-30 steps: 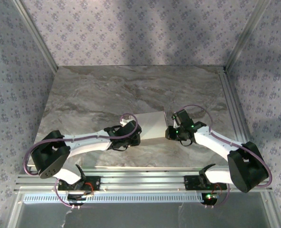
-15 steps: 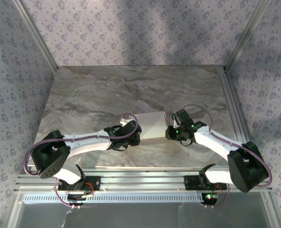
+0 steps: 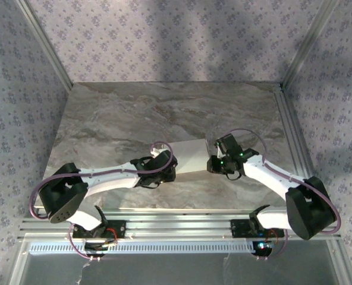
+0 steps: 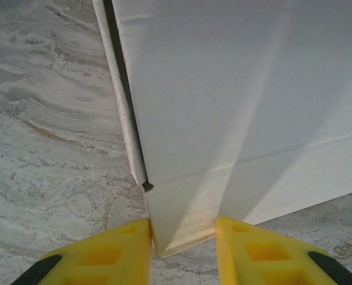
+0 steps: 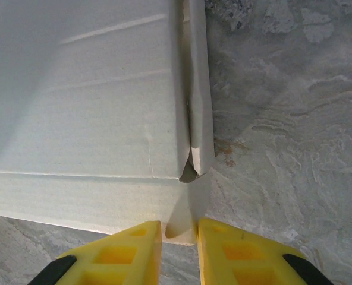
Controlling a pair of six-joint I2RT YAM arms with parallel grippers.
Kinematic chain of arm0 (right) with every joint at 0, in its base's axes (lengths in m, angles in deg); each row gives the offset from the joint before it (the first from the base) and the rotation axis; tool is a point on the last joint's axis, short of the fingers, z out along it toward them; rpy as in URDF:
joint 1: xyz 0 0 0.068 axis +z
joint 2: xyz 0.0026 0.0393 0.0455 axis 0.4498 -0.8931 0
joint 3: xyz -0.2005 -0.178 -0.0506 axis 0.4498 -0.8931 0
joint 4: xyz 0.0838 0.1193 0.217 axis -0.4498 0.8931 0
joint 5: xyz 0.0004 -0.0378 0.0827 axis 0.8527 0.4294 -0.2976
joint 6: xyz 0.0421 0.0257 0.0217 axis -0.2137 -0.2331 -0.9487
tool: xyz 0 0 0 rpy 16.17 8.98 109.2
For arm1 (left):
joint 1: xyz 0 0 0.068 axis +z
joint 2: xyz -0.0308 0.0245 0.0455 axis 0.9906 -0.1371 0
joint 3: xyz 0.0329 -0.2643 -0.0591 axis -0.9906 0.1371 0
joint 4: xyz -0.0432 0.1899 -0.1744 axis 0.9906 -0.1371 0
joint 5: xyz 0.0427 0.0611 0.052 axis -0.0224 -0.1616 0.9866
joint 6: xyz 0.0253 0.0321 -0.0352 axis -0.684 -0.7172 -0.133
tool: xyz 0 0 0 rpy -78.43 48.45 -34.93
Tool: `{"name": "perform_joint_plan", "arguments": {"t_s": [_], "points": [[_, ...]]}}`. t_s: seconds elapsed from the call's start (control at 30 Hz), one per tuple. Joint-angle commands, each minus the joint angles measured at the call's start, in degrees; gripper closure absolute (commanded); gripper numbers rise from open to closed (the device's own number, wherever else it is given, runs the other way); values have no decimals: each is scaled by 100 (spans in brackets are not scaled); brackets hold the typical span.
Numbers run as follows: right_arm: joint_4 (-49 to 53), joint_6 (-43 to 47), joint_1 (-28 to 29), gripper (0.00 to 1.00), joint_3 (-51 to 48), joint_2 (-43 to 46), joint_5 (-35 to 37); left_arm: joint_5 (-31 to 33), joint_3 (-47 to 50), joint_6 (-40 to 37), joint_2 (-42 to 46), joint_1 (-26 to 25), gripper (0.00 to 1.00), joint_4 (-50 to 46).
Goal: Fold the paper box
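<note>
The paper box (image 3: 191, 155) lies flat and white on the marble table, between the two arms. My left gripper (image 3: 175, 171) is at its near left corner. In the left wrist view that corner of the paper box (image 4: 235, 89) sits between the yellow fingers (image 4: 110, 252), and the left gripper (image 4: 183, 237) is part open around it. A narrow side flap (image 4: 121, 101) stands along the box's left edge. My right gripper (image 3: 211, 164) is at the near right corner. In the right wrist view the right gripper (image 5: 179, 234) is part open around a small corner tab of the paper box (image 5: 87, 107), below a folded side flap (image 5: 198, 89).
The grey marble tabletop (image 3: 134, 113) stretches away behind the box. An aluminium rail (image 3: 292, 136) runs along the right edge, and patterned walls close in the back and sides. The arm bases (image 3: 182, 228) sit on rails at the near edge.
The right gripper has stayed nearly still at the box's corner. The left arm and the box have barely moved.
</note>
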Motion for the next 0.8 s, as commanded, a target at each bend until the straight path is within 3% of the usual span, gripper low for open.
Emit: {"name": "perform_joint_plan", "arguments": {"t_s": [0.0, 0.77], "points": [[60, 42, -21, 77, 96, -82, -186, 59, -203, -100, 0, -21, 68, 26], [-28, 34, -160, 81, 70, -226, -510, 63, -250, -161, -49, 26, 68, 20]]}}
